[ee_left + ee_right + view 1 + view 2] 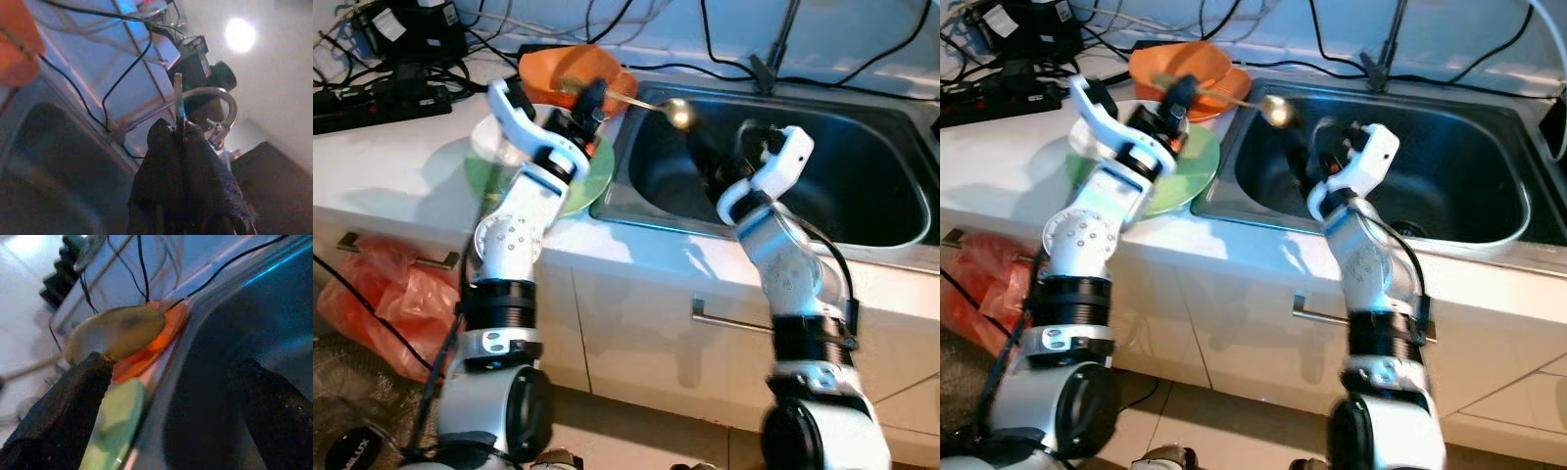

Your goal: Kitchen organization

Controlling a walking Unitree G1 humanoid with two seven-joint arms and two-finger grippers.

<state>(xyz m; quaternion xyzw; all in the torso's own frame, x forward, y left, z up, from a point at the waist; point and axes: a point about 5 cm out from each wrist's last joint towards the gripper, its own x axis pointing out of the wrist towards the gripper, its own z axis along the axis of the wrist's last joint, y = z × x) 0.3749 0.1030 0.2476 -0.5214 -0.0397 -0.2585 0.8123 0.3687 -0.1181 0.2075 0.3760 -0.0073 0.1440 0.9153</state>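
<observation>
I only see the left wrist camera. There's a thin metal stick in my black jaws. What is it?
Observer: A spoon. The left gripper holds its handle, and its golden bowl hangs over the sink.
Operator: Where's my other arm?
Observer: The right gripper is above the sink, jaws open, close to the spoon's bowl.
Operator: What's under my left arm?
Observer: A green plate on the counter, with an orange bowl behind it.
</observation>
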